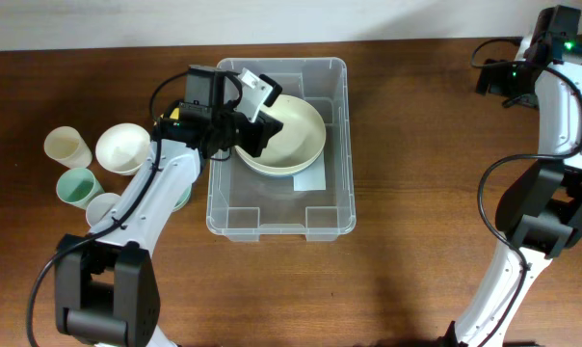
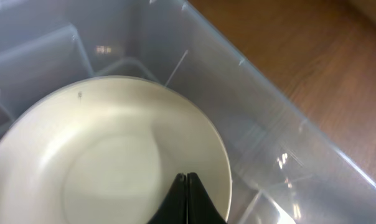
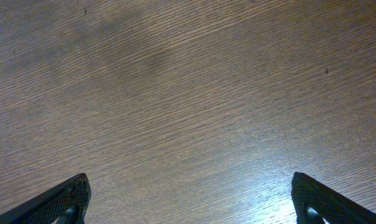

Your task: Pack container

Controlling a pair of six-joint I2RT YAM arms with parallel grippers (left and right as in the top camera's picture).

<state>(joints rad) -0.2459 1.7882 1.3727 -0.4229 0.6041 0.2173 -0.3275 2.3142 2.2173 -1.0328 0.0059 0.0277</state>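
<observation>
Far left of the table [image 1: 416,241] you've got a little cluster: a cream cup [image 1: 67,146], a cream bowl [image 1: 124,147], a mint cup [image 1: 79,185] and a small pale cup [image 1: 103,205], all outside the bin.

Next over, your left gripper [image 2: 187,186] is reaching into the bin, hanging over the big bowl [image 1: 283,135]. In the wrist view its fingers are pinched right together with nothing between them, so it's closed on air.

The container [image 1: 277,214] sits left of centre, lengthwise front to back, with the big bowl in its far half and the near half bare.

My guess on handling: it's thin clear plastic, so light on its own, slick, and the walls will likely flex if you squeeze. I'd grab the rolled rim, not the wall, and expect it to be far-end heavy with that bowl in. Can't tell what the bowl is made of, so treat it as breakable.

There's a white label [image 1: 312,178] on the bin floor by the bowl, but it's too small to read. No brands anywhere.

Far right, your right gripper [image 3: 189,186] is spread wide open over bare wood, holding nothing.
</observation>
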